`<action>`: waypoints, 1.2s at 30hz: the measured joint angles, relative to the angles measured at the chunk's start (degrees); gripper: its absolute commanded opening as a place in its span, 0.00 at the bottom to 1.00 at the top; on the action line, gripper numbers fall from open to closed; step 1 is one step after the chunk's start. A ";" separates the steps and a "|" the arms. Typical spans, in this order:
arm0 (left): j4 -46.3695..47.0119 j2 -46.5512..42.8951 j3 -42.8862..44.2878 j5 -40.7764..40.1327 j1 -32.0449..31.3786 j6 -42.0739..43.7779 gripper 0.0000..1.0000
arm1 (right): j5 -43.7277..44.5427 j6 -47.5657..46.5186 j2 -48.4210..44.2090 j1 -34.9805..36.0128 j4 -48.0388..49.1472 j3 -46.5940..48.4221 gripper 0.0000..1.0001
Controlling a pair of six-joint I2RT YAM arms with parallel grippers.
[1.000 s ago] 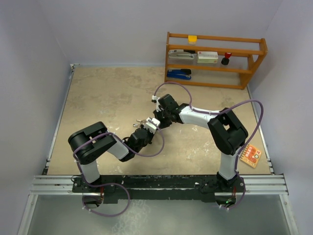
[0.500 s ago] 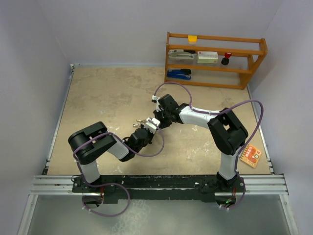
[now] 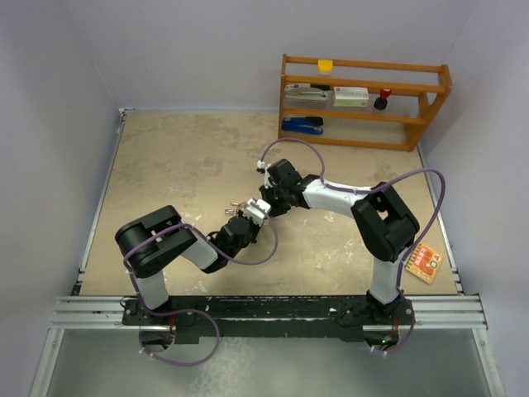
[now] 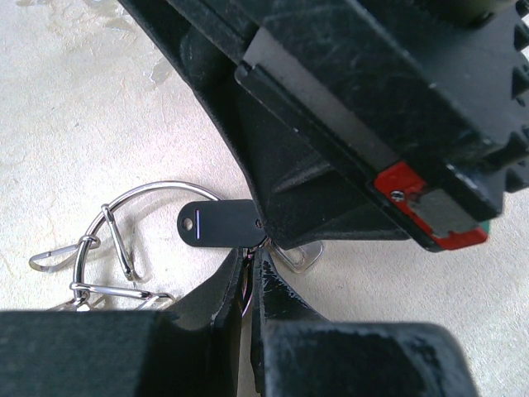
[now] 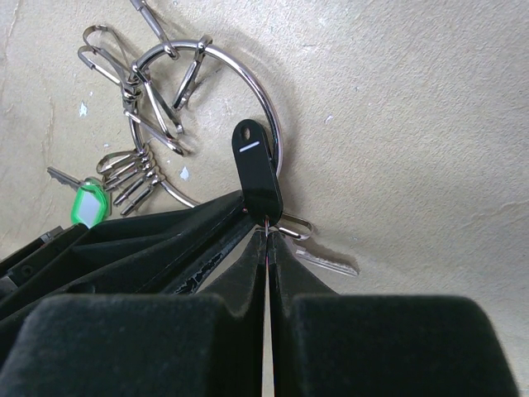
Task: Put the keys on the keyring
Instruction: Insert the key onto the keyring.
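Observation:
The keyring [image 5: 269,124], a thin silver wire hoop, lies mid-table [image 3: 240,202] with a black tag [image 5: 256,178] on it. The keys: a green-headed one [image 5: 89,204] hangs on its left side. A silver key [image 5: 324,261] lies on the table just right of my fingertips. My left gripper [image 4: 250,252] is shut on the ring's wire beside the tag [image 4: 219,225]. My right gripper [image 5: 268,230] is shut on the same thin wire just below the tag. The two grippers' tips touch [image 3: 254,212].
Several silver snap clips [image 5: 149,124] hang on the ring's upper left. A wooden rack [image 3: 364,99] with staplers and small boxes stands at the back right. An orange card [image 3: 423,263] lies near the right arm's base.

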 measured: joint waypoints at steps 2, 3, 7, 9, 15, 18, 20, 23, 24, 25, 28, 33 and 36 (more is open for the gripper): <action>0.00 0.00 0.00 0.00 0.00 0.00 0.00 | 0.02 0.00 0.00 0.00 0.02 0.00 0.00; 0.00 0.00 0.00 0.00 0.00 0.00 0.00 | 0.02 0.00 0.00 -0.02 0.04 0.00 0.00; 0.00 0.00 0.00 0.00 0.00 0.00 0.00 | 0.02 0.17 0.00 -0.11 0.26 0.00 0.00; 0.00 0.00 0.00 0.00 0.00 0.00 0.00 | 0.02 0.31 0.00 -0.24 0.39 0.00 0.00; 0.00 0.00 0.00 -0.02 0.00 0.00 0.00 | 0.00 0.42 0.00 -0.46 0.42 0.00 0.00; -0.02 0.00 0.00 -0.04 0.00 0.00 0.00 | -0.04 0.42 0.00 -0.52 0.42 0.02 0.00; -0.02 0.00 0.00 -0.04 0.00 0.00 0.00 | -0.07 0.42 0.00 -0.59 0.42 0.02 0.00; -0.02 0.00 0.00 -0.09 0.00 0.00 0.00 | -0.11 0.50 0.00 -0.76 0.35 0.04 0.00; -0.02 0.00 0.00 -0.09 0.00 0.00 0.00 | -0.11 0.61 0.00 -0.83 0.31 0.11 0.00; -0.04 0.00 0.00 -0.11 0.00 0.00 0.00 | -0.11 0.70 0.00 -0.85 0.26 0.13 0.00; -0.04 0.00 0.00 -0.20 0.00 0.00 0.00 | -0.02 0.87 0.02 -0.94 -0.17 0.35 0.00; -0.04 0.00 0.02 -0.24 0.00 0.00 0.00 | 0.04 1.05 0.15 -1.25 -0.79 0.87 0.00; -0.04 0.00 0.02 -0.26 0.00 0.00 0.00 | 0.04 1.27 0.15 -1.25 -1.03 0.87 0.00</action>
